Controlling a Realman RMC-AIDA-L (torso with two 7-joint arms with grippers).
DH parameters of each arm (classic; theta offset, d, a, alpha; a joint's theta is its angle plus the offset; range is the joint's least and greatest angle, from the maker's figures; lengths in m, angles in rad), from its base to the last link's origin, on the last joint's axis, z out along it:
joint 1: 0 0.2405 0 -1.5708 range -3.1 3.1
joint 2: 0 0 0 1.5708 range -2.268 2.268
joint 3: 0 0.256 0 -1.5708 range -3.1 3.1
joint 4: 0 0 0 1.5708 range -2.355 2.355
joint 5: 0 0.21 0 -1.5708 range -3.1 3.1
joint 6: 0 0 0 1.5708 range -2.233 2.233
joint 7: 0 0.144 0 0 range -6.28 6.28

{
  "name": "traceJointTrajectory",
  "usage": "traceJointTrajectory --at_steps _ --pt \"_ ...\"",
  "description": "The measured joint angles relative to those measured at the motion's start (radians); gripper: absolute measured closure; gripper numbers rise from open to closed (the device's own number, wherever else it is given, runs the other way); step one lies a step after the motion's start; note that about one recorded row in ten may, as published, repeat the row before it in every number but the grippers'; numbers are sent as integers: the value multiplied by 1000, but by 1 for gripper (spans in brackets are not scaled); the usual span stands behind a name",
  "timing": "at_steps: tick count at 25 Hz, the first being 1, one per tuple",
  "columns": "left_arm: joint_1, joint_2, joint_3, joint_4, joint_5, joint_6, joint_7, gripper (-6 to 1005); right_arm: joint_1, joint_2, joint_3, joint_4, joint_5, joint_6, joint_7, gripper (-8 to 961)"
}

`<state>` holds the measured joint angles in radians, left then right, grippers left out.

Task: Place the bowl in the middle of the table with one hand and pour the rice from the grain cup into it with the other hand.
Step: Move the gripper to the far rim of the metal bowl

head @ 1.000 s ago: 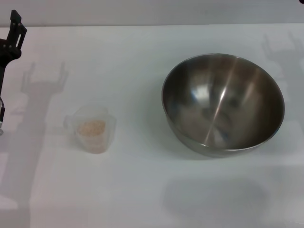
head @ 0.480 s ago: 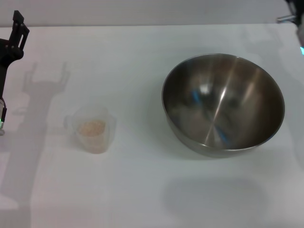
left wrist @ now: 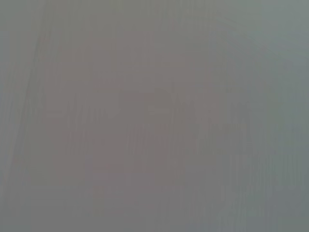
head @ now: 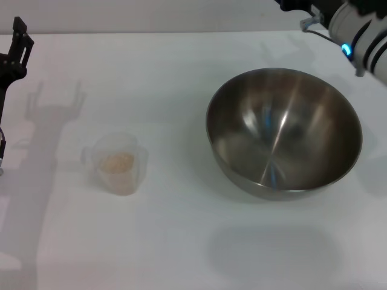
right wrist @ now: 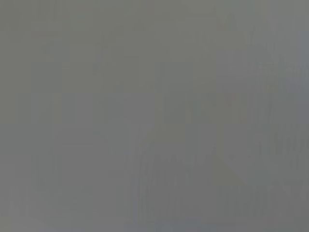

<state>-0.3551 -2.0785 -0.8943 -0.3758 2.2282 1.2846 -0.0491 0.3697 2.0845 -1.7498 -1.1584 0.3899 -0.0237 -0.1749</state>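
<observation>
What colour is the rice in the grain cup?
Pale beige; the rice shows best in the head view, inside the grain cup.

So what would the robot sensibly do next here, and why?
Probably bring the right arm down to the rim of the bowl. The bowl sits empty on the right side of the table, not the middle, and the rice waits in the cup; nothing is held.

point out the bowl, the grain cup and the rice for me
bowl (head: 284,130): head view, on its shiny inside wall.
grain cup (head: 140,164): head view, on its clear side wall.
rice (head: 117,162): head view, on the pale heap inside the cup.
</observation>
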Motion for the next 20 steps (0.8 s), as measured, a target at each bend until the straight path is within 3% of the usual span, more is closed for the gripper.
traceJointTrajectory --at_steps 1,3,5,6,7,10,11,12,16,20 --pt "3 0 0 0 0 1 0 186 -21 1 49 -126 3 215 0 266" --pt "3 1 0 0 0 1 0 186 -24 1 69 -166 4 293 -1 267" --pt "4 1 0 0 0 2 0 186 -16 -5 166 -348 0 696 -11 267" --pt "4 1 0 0 0 2 0 186 -16 -5 166 -348 0 696 -11 267" --pt "4 2 0 0 0 2 0 186 -2 -7 221 -415 -2 879 -28 267" --pt "3 2 0 0 3 3 0 186 6 -8 246 -444 -2 960 -38 267" --pt "3 2 0 0 3 3 0 186 29 -8 306 -501 0 1115 -59 267" --pt "3 2 0 0 3 3 0 186 29 -8 306 -501 0 1115 -59 267" --pt "6 2 0 0 4 19 -6 186 117 -16 420 -519 -2 1400 -90 267" --pt "8 2 0 0 5 25 -14 186 158 -17 458 -470 -5 1476 -112 266"
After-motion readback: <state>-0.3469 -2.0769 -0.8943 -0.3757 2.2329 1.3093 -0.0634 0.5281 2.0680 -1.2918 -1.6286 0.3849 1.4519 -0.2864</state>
